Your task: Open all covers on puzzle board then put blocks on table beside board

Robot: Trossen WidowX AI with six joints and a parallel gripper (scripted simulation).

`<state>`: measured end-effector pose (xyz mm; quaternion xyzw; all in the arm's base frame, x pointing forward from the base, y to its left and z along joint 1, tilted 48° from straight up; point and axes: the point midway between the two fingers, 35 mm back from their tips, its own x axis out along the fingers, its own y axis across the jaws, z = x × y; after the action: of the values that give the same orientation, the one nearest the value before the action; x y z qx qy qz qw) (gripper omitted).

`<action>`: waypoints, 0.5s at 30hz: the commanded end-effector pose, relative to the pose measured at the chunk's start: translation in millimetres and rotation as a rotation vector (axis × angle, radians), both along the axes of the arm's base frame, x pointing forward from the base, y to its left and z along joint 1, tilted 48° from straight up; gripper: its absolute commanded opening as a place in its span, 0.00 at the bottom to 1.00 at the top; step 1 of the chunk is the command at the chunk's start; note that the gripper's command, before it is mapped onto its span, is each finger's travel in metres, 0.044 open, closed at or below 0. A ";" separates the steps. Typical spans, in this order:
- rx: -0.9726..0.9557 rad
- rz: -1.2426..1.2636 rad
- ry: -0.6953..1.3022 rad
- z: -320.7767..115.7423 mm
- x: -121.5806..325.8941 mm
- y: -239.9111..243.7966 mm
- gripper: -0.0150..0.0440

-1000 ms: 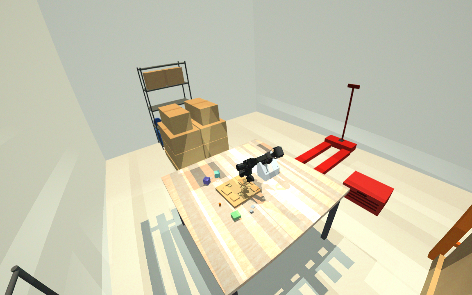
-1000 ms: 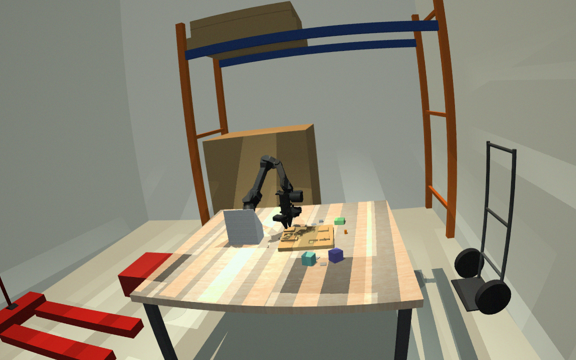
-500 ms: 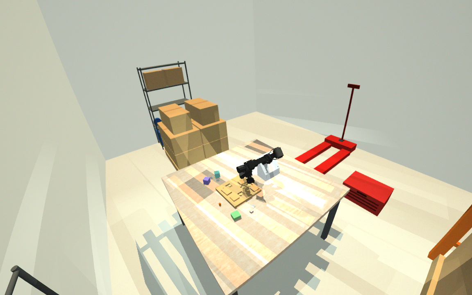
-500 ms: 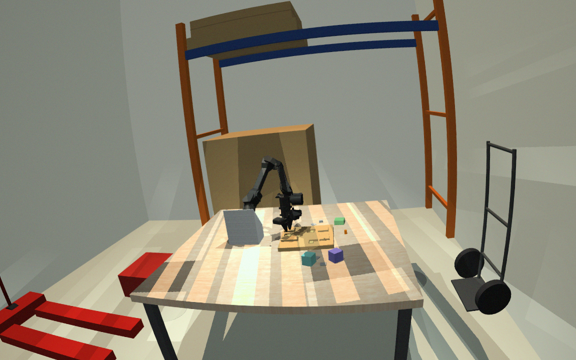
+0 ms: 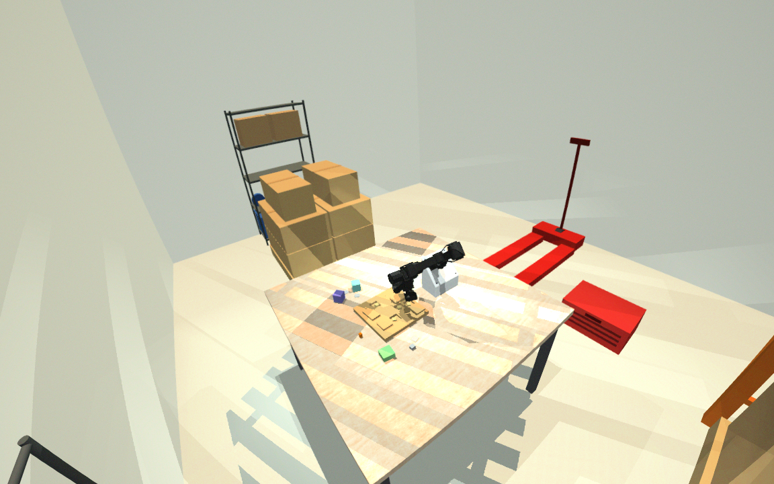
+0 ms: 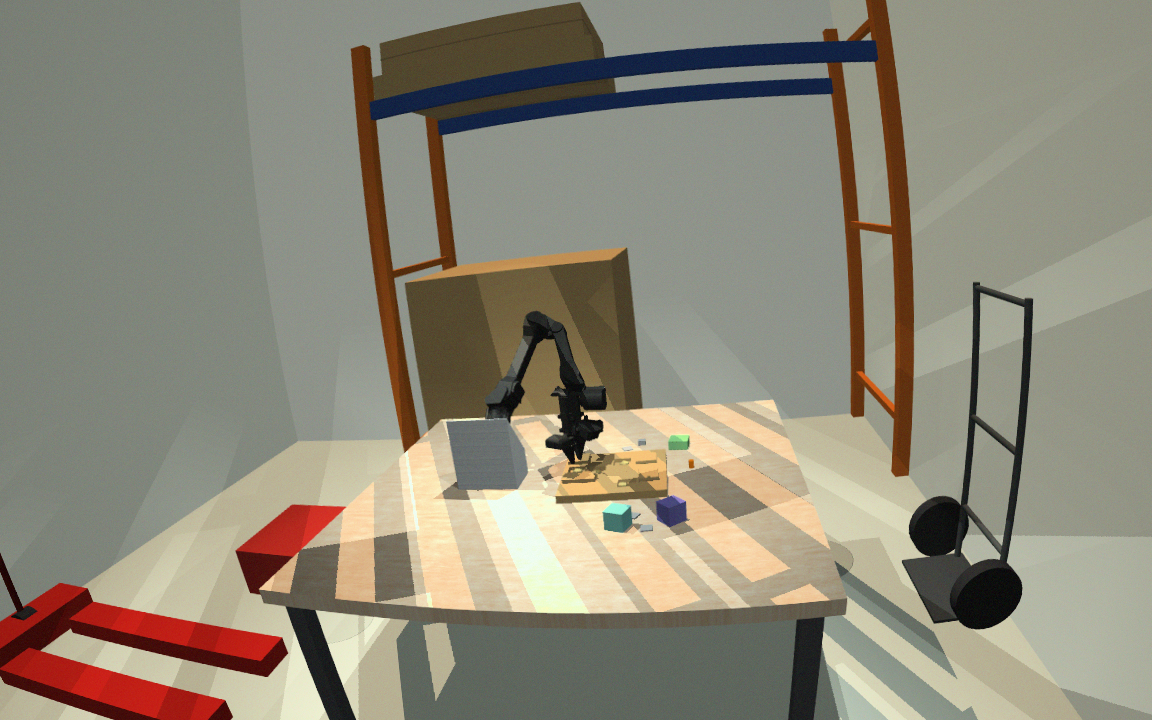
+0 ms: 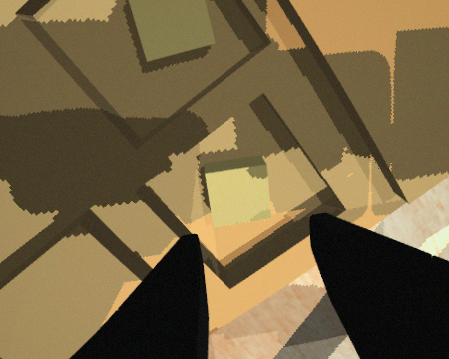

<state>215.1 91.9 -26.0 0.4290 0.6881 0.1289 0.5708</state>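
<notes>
The tan puzzle board point(image 5: 402, 331) point(image 6: 607, 494) point(image 7: 234, 305) lies on the table with several plates on it. My gripper point(image 6: 574, 459) point(image 7: 255, 239) is open and empty, pointing down over the board's edge region near the grey box. In the wrist view a pale yellow square knob point(image 7: 238, 196) is just ahead of the fingertips, and another knob point(image 7: 172, 30) is farther up. A purple block point(image 5: 338, 296) point(image 6: 670, 511), a teal block point(image 5: 355, 286) point(image 6: 617, 517), a green block point(image 5: 386, 353) point(image 6: 678, 442) and a small orange block point(image 5: 360, 334) point(image 6: 690, 463) rest beside the board. Shadows obscure the wells.
A grey box point(image 5: 441, 281) point(image 6: 483, 454) stands beside the board near the arm. A small grey piece point(image 5: 412, 347) point(image 6: 642, 442) lies near the green block. A thin flat piece point(image 6: 645, 528) lies between the teal and purple blocks.
</notes>
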 end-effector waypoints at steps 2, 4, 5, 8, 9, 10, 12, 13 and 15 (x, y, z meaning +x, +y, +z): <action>0.005 -0.003 0.001 -0.7 0.3 1.6 0.50; 0.005 -0.003 0.001 -1.8 0.4 2.8 0.50; 0.005 -0.003 0.001 -2.5 0.5 3.5 0.50; 0.005 -0.003 0.001 -4.5 0.6 5.7 0.50; 0.005 -0.003 0.001 -5.2 0.7 6.4 0.50; 0.005 -0.003 0.001 -5.8 0.7 7.1 0.50; 0.005 -0.003 0.001 -7.1 0.8 8.6 0.50; 0.005 -0.003 0.001 -7.8 0.8 9.3 0.50; 0.005 -0.003 0.001 -9.1 0.8 10.8 0.50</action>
<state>216.9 99.7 -32.9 0.4287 0.6872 0.1293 0.5721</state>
